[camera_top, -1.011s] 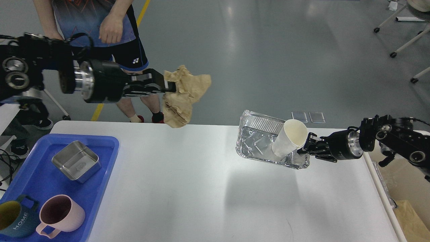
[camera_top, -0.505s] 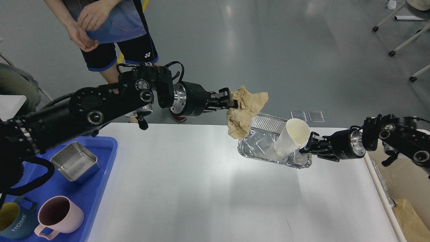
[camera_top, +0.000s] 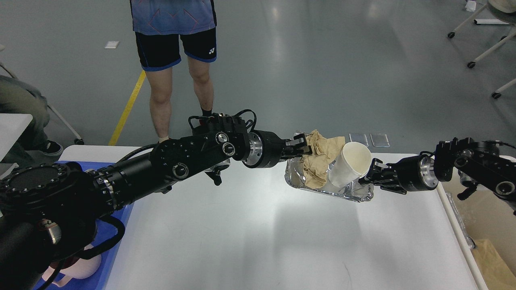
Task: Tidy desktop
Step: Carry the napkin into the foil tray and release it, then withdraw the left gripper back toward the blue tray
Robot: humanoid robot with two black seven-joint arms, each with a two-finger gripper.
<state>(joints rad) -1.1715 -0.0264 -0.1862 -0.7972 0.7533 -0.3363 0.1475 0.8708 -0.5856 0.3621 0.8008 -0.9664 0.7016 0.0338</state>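
The white desktop (camera_top: 250,237) fills the lower view. My left gripper (camera_top: 303,147) is shut on a crumpled brown paper (camera_top: 319,159) and holds it inside a silver foil tray (camera_top: 328,190). A white paper cup (camera_top: 349,163) leans tilted in that tray. My right gripper (camera_top: 367,176) is shut on the tray's right rim and holds the tray tilted a little above the desktop, near its far right.
A blue plastic tray (camera_top: 117,225) lies at the left edge, mostly hidden by my left arm, with a pink mug (camera_top: 82,268) in it. A person (camera_top: 177,60) stands behind the table. A cream bin with brown paper (camera_top: 494,262) sits right of the table.
My left arm has swung right and down, bringing the brown paper from above the tray's left edge into the foil tray. The right gripper and tray have stayed put. The person stepped right.
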